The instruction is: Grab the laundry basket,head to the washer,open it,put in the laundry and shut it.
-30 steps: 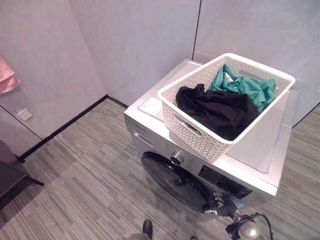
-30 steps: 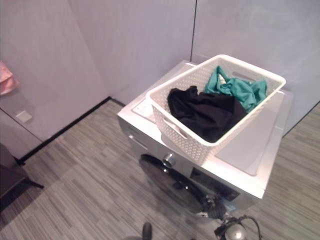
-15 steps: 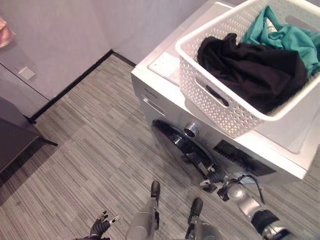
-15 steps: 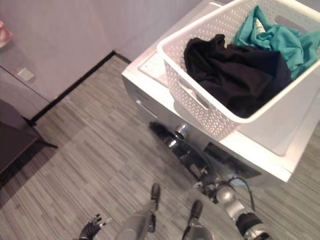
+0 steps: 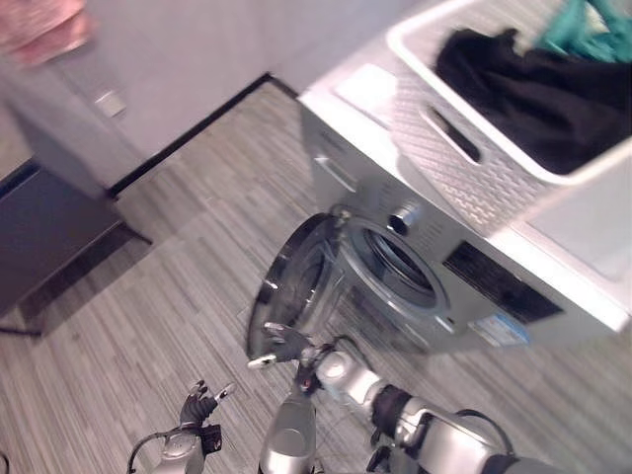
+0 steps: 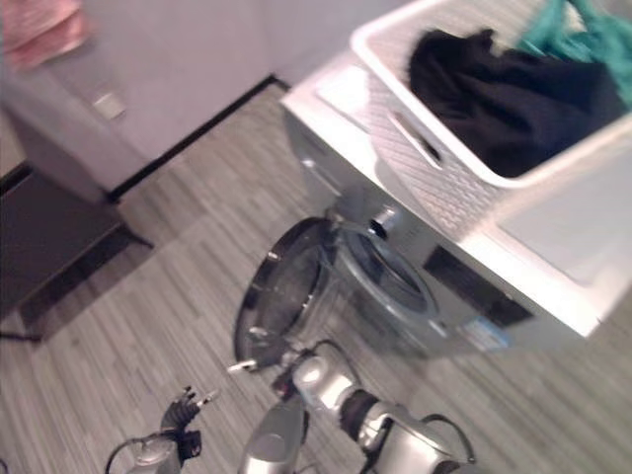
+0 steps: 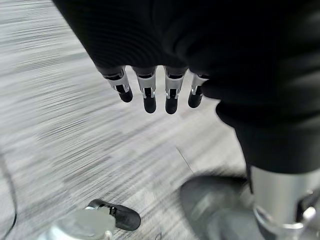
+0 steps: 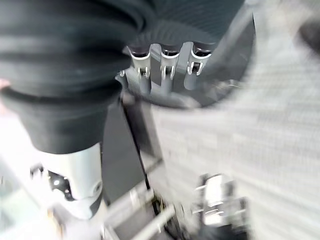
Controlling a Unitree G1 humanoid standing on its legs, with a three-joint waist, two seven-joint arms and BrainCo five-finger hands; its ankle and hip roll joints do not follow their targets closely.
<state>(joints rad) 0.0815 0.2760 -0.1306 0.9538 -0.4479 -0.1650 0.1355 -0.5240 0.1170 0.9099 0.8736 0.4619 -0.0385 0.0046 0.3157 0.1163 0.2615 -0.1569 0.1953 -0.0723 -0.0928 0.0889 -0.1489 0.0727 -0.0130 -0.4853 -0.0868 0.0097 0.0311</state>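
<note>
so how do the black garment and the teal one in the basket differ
The black garment is the bigger heap, spread across most of the white basket, while the teal garment shows as a smaller bunch. The black one lies toward the basket end nearer the washer's front; the teal one sits at the far end by the wall. Both are crumpled inside the basket on top of the washer.
</note>
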